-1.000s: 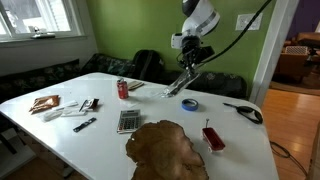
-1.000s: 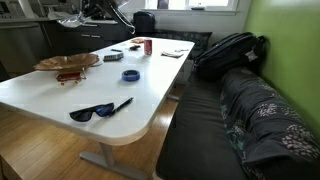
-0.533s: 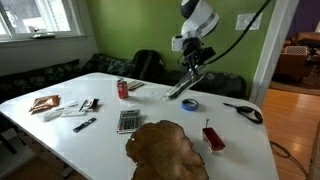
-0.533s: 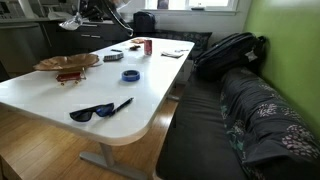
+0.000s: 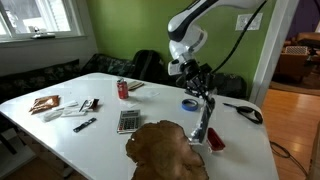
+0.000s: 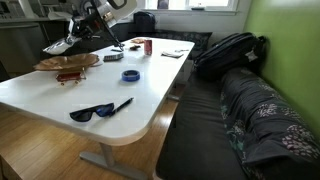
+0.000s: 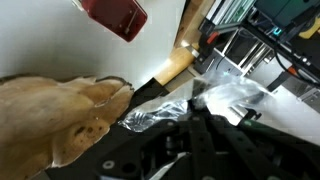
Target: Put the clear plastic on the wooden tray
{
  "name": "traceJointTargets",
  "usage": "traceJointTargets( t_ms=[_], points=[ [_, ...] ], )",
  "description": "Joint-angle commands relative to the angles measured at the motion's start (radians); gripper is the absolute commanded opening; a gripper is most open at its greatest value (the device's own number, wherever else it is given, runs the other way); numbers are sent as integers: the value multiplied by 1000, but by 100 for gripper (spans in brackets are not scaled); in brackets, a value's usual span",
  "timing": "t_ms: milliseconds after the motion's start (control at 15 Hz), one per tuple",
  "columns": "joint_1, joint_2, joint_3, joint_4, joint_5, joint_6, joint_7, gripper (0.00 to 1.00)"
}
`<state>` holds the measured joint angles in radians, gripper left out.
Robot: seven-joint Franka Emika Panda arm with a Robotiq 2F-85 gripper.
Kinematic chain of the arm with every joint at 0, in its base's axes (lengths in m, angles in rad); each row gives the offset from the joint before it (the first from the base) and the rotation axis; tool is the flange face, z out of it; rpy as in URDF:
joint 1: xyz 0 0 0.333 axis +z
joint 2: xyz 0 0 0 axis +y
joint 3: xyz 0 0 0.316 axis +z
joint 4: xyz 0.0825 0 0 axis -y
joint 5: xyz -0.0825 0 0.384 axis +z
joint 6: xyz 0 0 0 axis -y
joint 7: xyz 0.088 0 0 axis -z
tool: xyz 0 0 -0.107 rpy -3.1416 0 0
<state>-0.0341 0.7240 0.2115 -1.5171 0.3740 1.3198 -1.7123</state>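
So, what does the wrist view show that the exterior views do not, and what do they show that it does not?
Only the wrist view: the crinkled surface of the clear plastic up close. Only the exterior views: the plastic hanging from the gripper near the tray's edge, plus the calculator, the red can, the blue ring and the sunglasses. Both: the plastic, the tray and the small red toy wagon beside it.

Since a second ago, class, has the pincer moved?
Yes: the pincer swung from above the blue ring down towards the wooden tray, holding the clear plastic.
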Motion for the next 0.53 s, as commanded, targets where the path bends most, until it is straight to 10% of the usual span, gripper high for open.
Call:
traceJointTargets(
  t_ms=[0, 467],
  points=[
    [60, 44, -2, 22, -125, 82, -101, 0],
    [59, 32, 42, -5, -69, 360, -216, 0]
  ],
)
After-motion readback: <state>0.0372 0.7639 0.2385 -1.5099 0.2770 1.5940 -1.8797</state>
